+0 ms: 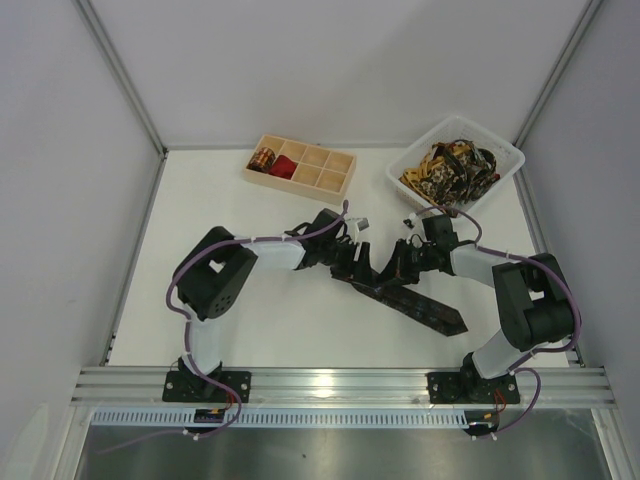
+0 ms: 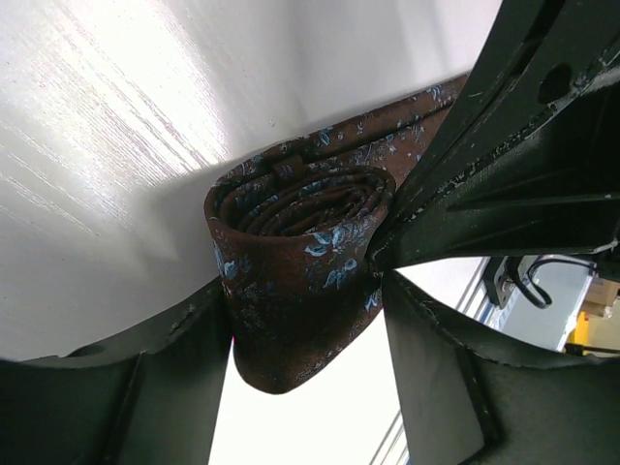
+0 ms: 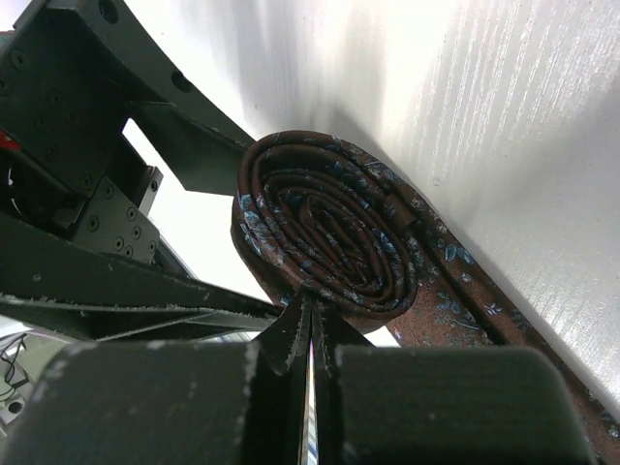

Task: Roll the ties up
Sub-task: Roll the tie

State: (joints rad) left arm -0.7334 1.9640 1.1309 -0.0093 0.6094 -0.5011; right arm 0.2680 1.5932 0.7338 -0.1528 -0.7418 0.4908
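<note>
A dark brown tie with small blue flowers lies slantwise on the table, its pointed end toward the front right. Its other end is wound into a tight coil, which also shows in the right wrist view. My left gripper is open around the coil's sides, one finger on each side. My right gripper is shut, and its tips pinch the coil's outer rim. A small rolled tie and a red one sit in the tray. Gold-and-black ties fill the basket.
The pale wooden compartment tray stands at the back centre. The white plastic basket stands at the back right. Both arms meet at the table's middle. White walls enclose the table, and a metal rail runs along the near edge.
</note>
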